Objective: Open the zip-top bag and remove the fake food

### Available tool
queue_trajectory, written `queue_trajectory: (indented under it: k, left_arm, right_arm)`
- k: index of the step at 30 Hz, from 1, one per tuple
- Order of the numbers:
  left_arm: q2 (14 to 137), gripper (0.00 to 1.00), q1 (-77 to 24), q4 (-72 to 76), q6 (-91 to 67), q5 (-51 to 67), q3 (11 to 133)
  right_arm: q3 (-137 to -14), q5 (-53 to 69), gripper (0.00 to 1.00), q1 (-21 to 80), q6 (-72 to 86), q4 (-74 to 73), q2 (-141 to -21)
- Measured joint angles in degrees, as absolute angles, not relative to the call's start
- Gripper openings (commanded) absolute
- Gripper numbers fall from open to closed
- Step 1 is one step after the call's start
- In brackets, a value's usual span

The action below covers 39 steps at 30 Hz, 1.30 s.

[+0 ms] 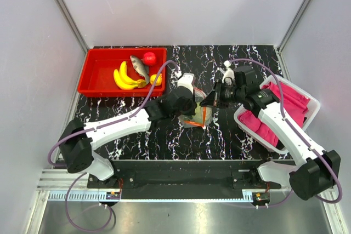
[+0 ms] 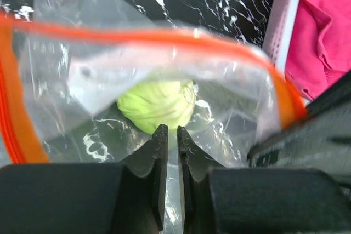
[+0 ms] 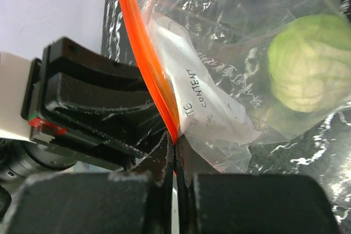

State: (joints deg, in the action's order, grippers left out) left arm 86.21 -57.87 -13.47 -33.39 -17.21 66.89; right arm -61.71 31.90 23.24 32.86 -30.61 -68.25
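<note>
Bag [image 3: 219, 53]: clear, crinkled, located at the middle of the desk [image 1: 230, 135], between the two hands. Its orange strip [image 3: 143, 53] is parted, so the mouth stands open; in the left wrist view the strip arches up and over the opening. A white label [image 3: 203, 108] with printed text is fixed to the bag wall. One green piece [image 3: 310, 64], round and pale, remains inside, lying low in the bag against the desk. Right hand [image 3: 174, 146]: clenched on the strip, fingers pressed tight together with the orange edge pinched between their tips. Left hand [image 2: 171, 135]: fingers drawn almost together at the bag's near wall, only a thin slit between them, with clear film seen through that slit and the green piece just beyond the tips; it is not grasping the film. Red tray [image 1: 96, 72]: at the desk's far left, well apart from the bag. It holds bananas [image 1: 125, 78], a grey fish [image 1: 140, 65], a red fruit [image 1: 149, 57] and a small yellow fruit [image 1: 157, 79], all grouped toward its right end. White bin [image 1: 312, 102]: at the right side of the desk, beside the right arm, tilted, holding pink cloth [image 1: 285, 102].
</note>
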Motion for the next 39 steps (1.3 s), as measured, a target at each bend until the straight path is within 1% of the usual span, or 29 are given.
queue_trajectory:
  k: [3,10,13,17,25,32,34,39]
  left_arm:
    - [84.29,0.17,-57.78,-13.96,-34.15,-18.35,65.98]
    - [75.48,0.22,-57.78,-15.38,-35.4,-20.32,63.05]
    - [74.35,0.24,-57.78,-15.68,-35.35,-20.49,63.05]
    - [75.5,0.25,-57.78,-17.3,-35.33,-20.43,63.07]
    - [82.76,0.25,-57.78,-20.21,-35.46,-19.75,63.61]
    - [85.56,0.25,-57.78,-21.37,-36.1,-19.4,64.14]
    - [85.62,0.23,-57.71,-21.56,-36.36,-19.42,64.16]
    - [85.62,0.22,-57.25,-22.87,-37.15,-19.51,64.14]
  right_arm:
    - [-62.65,34.92,0.0,24.32,33.34,-30.44,-69.93]
    - [-66.32,41.6,0.0,27.29,35.38,-27.66,-72.71]
    - [-66.37,42.81,0.0,27.38,36.14,-26.37,-72.93]
    - [-65.04,42.39,0.0,27.38,36.01,-25.02,-72.9]
    - [-58.39,39.48,0.0,27.38,35.22,-25.08,-72.97]
    - [-58.37,37.85,0.0,27.38,34.11,-25.76,-72.49]
    - [-58.59,37.04,0.0,27.38,33.69,-26.59,-72.23]
    - [-58.92,34.98,0.0,27.38,32.1,-28.86,-71.55]
